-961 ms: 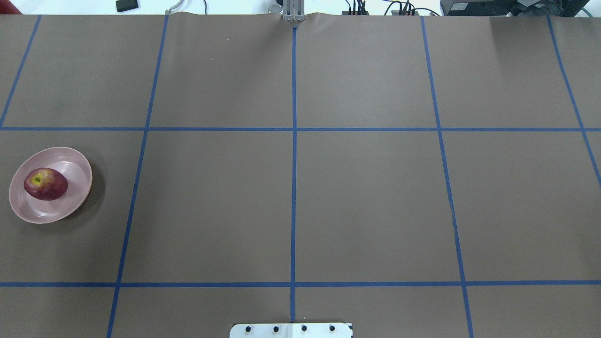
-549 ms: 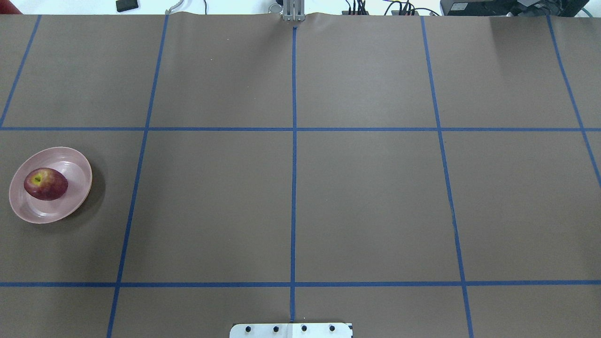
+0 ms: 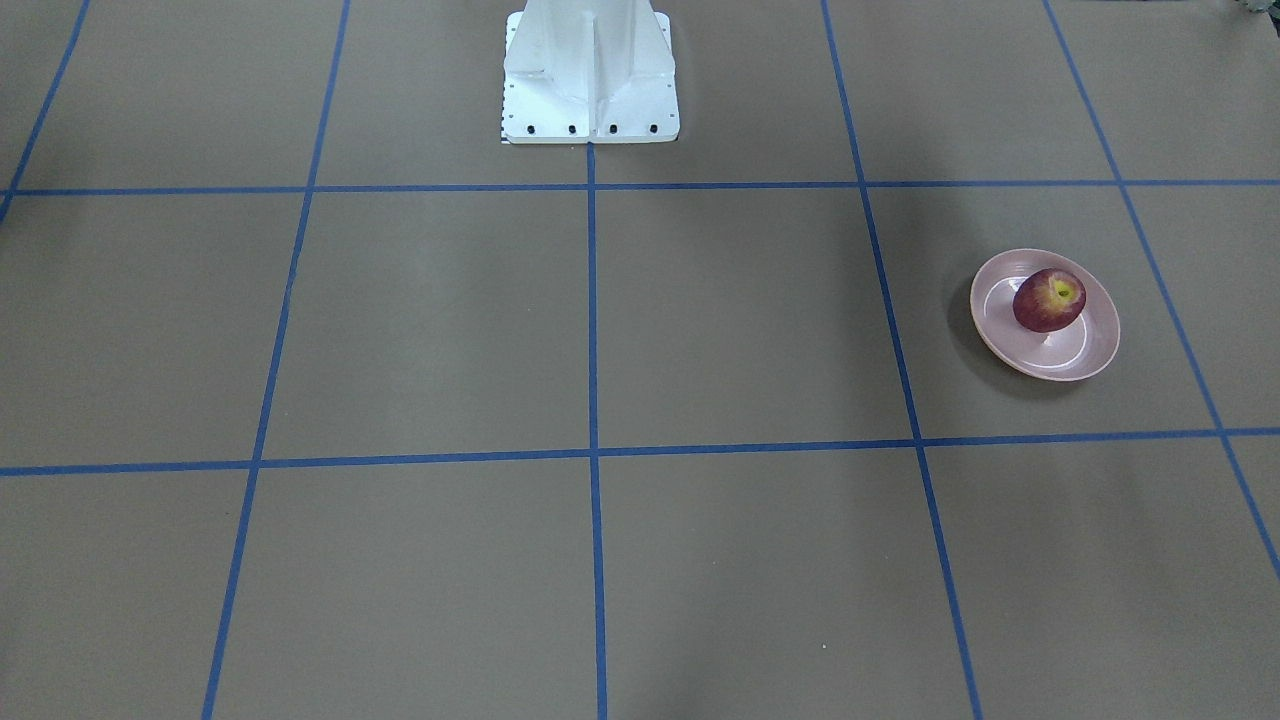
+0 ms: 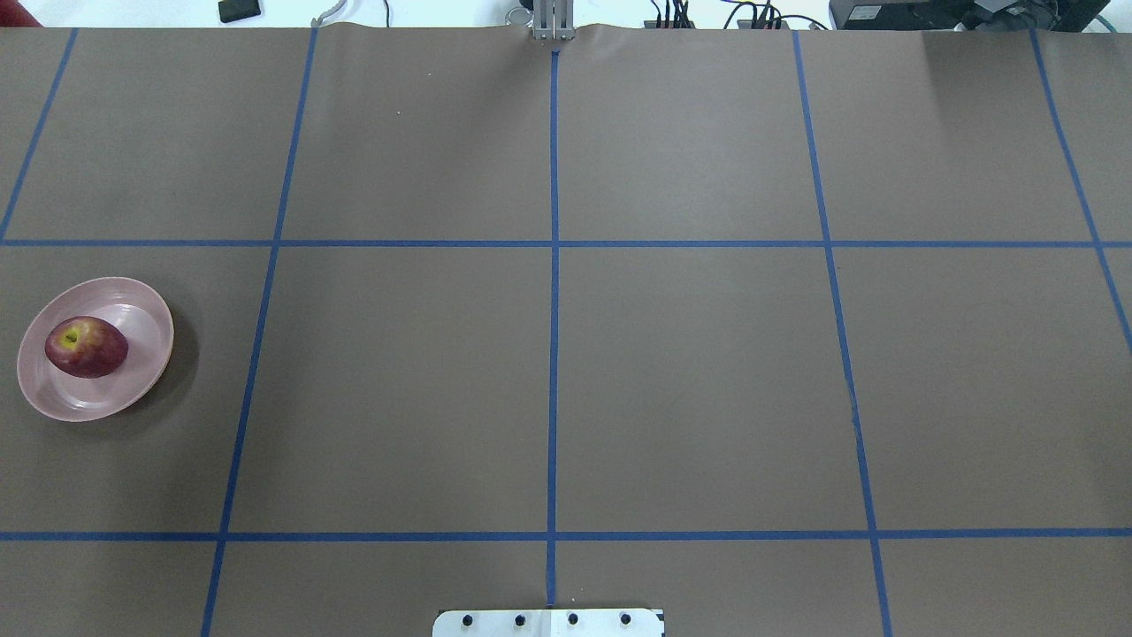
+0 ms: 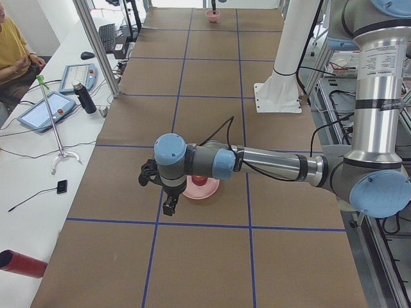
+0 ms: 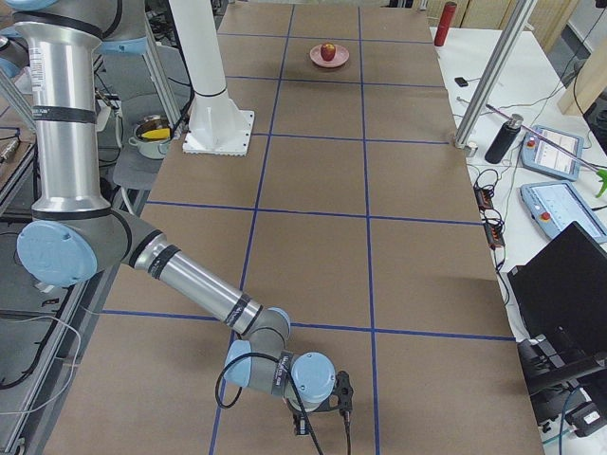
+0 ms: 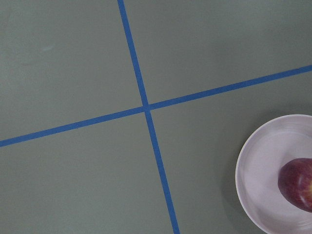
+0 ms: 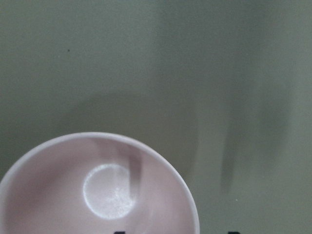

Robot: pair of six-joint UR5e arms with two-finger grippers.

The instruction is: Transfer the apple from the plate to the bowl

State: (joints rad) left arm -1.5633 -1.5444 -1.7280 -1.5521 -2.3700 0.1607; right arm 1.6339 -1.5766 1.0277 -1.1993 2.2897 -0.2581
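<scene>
The dark red apple [image 4: 86, 347] lies on the pale pink plate [image 4: 133, 389] at the table's left edge; both also show in the front view, the apple [image 3: 1048, 299] on the plate [image 3: 1050, 362]. My left gripper [image 5: 168, 204] hangs just beside the plate [image 5: 209, 191] in the exterior left view; I cannot tell if it is open. The left wrist view shows the plate [image 7: 258, 170] and the apple [image 7: 296, 184] at lower right. The empty pink bowl [image 8: 58, 195] lies under my right gripper [image 8: 175, 232], whose two dark tips stand apart, empty.
Brown table paper with a blue tape grid [image 4: 554, 243]. The white robot base [image 3: 590, 75] stands at the near middle edge. A black bottle [image 5: 84, 98], tablets and a person sit beyond the far edge. The bowl also shows far away in the exterior left view [image 5: 212, 15].
</scene>
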